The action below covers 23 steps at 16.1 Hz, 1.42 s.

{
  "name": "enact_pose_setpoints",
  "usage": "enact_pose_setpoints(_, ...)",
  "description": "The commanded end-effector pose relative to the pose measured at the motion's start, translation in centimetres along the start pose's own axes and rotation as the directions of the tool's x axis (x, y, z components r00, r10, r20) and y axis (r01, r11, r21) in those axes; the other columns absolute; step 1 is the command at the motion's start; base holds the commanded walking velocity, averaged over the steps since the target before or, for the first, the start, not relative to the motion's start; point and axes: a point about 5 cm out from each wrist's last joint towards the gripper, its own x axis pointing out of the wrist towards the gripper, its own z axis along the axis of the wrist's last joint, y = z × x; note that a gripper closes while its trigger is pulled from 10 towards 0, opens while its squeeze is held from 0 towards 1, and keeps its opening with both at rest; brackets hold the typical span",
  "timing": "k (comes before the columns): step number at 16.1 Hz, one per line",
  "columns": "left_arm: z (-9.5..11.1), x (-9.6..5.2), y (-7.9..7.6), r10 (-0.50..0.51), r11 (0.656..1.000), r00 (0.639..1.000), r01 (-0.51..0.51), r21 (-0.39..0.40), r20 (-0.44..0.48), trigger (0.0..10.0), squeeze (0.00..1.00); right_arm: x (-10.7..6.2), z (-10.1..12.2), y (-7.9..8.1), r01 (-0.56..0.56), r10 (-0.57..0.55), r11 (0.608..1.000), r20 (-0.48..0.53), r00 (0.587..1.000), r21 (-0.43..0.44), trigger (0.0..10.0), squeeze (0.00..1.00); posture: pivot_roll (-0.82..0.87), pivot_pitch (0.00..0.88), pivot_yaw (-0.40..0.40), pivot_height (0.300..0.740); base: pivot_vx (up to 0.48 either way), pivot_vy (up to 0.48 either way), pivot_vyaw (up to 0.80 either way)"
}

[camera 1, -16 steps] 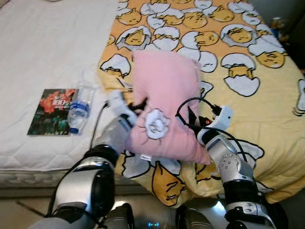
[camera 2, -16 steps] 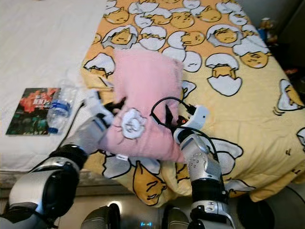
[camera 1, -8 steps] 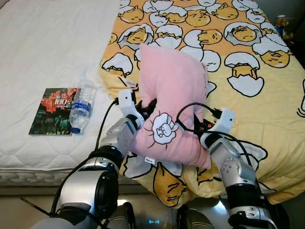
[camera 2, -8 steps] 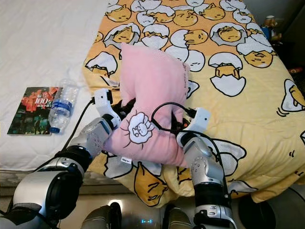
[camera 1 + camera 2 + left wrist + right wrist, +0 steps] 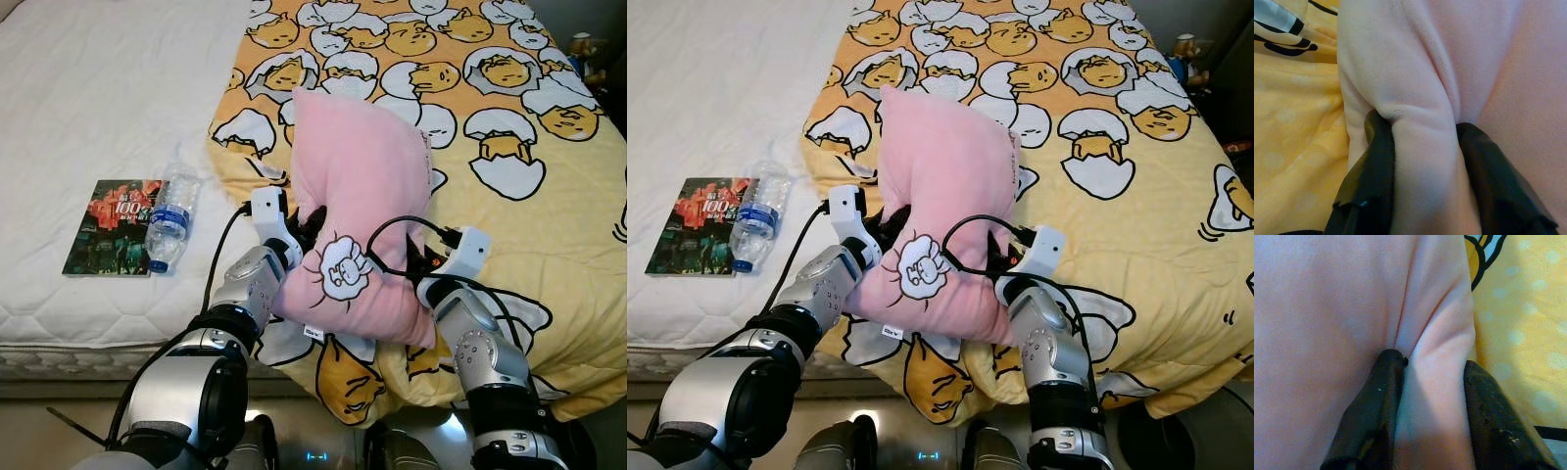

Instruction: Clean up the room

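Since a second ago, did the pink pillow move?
Yes. The pillow, pinched by both grippers, has shifted a little to the right, farther past the egg print by its top corner, while the book barely shifted.

Pink pillow [image 5: 358,186] with a white patch; yellow blanket [image 5: 509,147] patterned with eggs.

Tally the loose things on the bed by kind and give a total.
pink pillow: 1
water bottle: 1
book: 1
yellow blanket: 1
Total: 4
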Motion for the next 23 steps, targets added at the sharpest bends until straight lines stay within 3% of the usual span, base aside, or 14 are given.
enact_pose_setpoints(1,-2.5,0.1,-1.2,-0.025,1.000,0.994,0.024,-0.007,-0.104,0.0,0.00,0.1,-1.2,0.4,-0.019,0.019,1.000,-0.053,0.998,-0.011,0.0,0.00,-0.16,0.154,0.034,0.740,0.000,0.000,0.00)
enact_pose_setpoints(5,-2.5,0.0,-1.1,-0.029,0.999,0.994,0.025,-0.042,-0.109,0.0,0.00,0.4,-1.5,0.3,-0.026,0.024,0.999,-0.071,0.997,-0.026,0.0,0.00,-0.14,0.142,0.023,0.740,0.000,0.000,0.00)
enact_pose_setpoints(7,-2.0,0.0,-0.8,-0.041,0.998,0.995,0.036,-0.048,-0.096,0.0,0.00,0.8,-2.6,-0.4,0.010,-0.011,1.000,-0.137,0.990,-0.007,0.0,0.00,-0.12,0.128,0.016,0.740,0.000,0.000,0.00)
enact_pose_setpoints(10,-1.6,0.1,-0.8,-0.038,0.999,0.997,0.036,-0.040,-0.070,0.0,0.00,1.4,-1.9,0.0,-0.020,0.014,0.998,-0.108,0.994,-0.053,0.0,0.00,-0.11,0.107,0.003,0.740,0.000,0.000,0.00)
enact_pose_setpoints(15,-0.6,0.3,-0.7,-0.033,0.999,0.999,0.034,0.004,-0.039,0.0,0.00,2.2,-0.9,0.1,-0.017,0.013,0.999,-0.078,0.997,-0.046,0.0,0.00,-0.11,0.083,0.006,0.740,0.000,0.000,0.00)
enact_pose_setpoints(17,0.9,0.6,-0.9,-0.048,0.996,0.999,0.047,0.073,0.004,0.0,0.00,2.8,1.2,0.8,-0.030,0.030,0.996,-0.004,1.000,-0.079,0.0,0.02,-0.11,0.057,0.015,0.740,0.000,0.000,0.00)
enact_pose_setpoints(19,6.3,0.8,-1.4,-0.126,0.968,0.976,0.081,0.239,0.178,0.0,0.00,3.6,7.4,3.1,-0.067,0.110,0.977,0.206,0.972,-0.204,0.0,0.01,-0.11,0.022,0.027,0.740,0.000,0.000,0.00)
enact_pose_setpoints(23,13.9,-0.4,-2.4,-0.204,0.920,0.902,0.043,0.390,0.381,0.0,0.00,2.4,14.9,5.6,-0.055,0.206,0.943,0.448,0.870,-0.329,0.0,0.00,-0.08,0.000,0.018,0.740,0.000,0.000,0.00)
